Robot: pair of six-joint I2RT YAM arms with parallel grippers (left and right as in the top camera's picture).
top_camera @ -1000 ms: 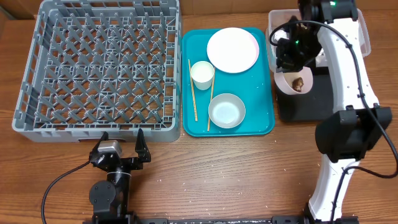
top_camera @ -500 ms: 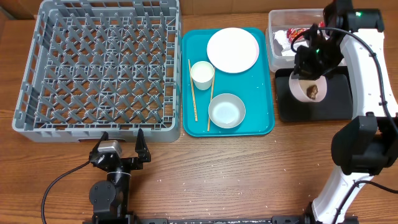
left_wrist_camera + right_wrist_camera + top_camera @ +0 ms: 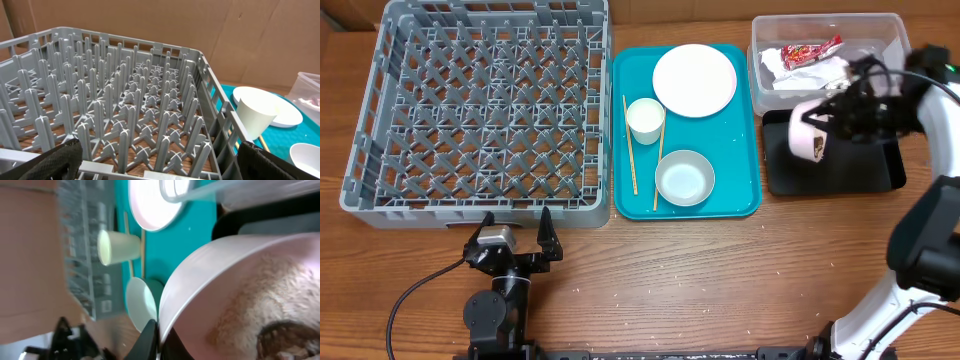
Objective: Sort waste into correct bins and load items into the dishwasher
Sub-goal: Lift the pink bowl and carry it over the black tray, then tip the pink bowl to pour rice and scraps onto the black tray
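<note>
My right gripper (image 3: 832, 118) is shut on the rim of a white bowl (image 3: 806, 133), tipped on its side over the black tray (image 3: 850, 172). In the right wrist view the fingers (image 3: 161, 336) pinch the bowl's rim (image 3: 200, 275); rice grains and a brown food lump (image 3: 287, 341) sit inside. The clear tub (image 3: 756, 62) holds the red wrapper (image 3: 811, 50) and the napkin (image 3: 786, 68). The plate (image 3: 694, 80), cup (image 3: 645, 118), second bowl (image 3: 684, 177) and two chopsticks (image 3: 631, 150) lie on the teal tray (image 3: 725, 145). My left gripper (image 3: 514, 243) is open and empty in front of the grey dish rack (image 3: 480, 105).
The left wrist view looks across the rack's pegs (image 3: 125, 110), with the cup (image 3: 256, 116) and the plate (image 3: 272, 102) to its right. Loose rice grains dot the wooden table near the front. The right arm reaches in from the right edge.
My right gripper carried the bowl from the tub's near edge, to the right over the black tray, and tipped it onto its side. The left arm has not moved.
</note>
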